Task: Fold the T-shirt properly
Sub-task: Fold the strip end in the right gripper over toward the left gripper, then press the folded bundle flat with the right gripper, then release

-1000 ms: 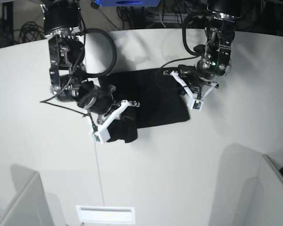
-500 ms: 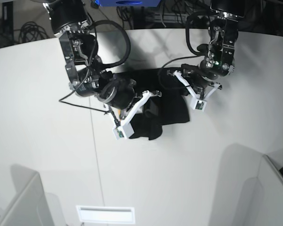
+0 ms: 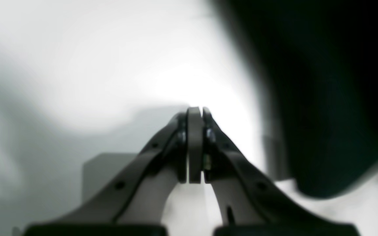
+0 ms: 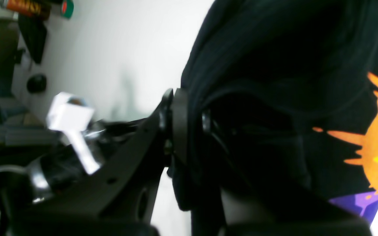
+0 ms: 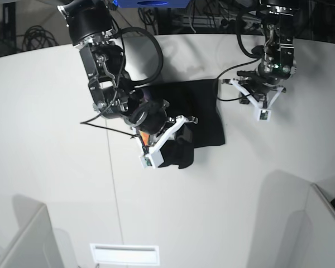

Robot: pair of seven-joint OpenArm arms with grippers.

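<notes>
You are working on a big white table [image 5: 56, 111], with dark cables and gear along its far edge. Your right gripper [image 5: 181, 125] is the one doing the work: its jaws are pinched tight on a bunched-up edge of the T-shirt [image 5: 204, 111], and in the right wrist view the black cloth is draped over the fingers, with a bit of the orange sun and purple print showing on the side. From that gripper, the rest of the shirt lies toward the far side of the table and toward your left arm. The lifted part hangs over the near edge of the flat part. Your left gripper [image 5: 261, 106] is squeezed shut with nothing in it, and it sits just past the shirt's far corner, apart from the cloth. So the right arm is the nearer one, and it already has the shirt. The shirt is partly folded into a dark block in the middle of the table. Its long side looks like it runs from one arm toward the other, but the lump near the right gripper makes that hard to tell for sure. I think your next move is to carry the held edge across the flat part.
</notes>
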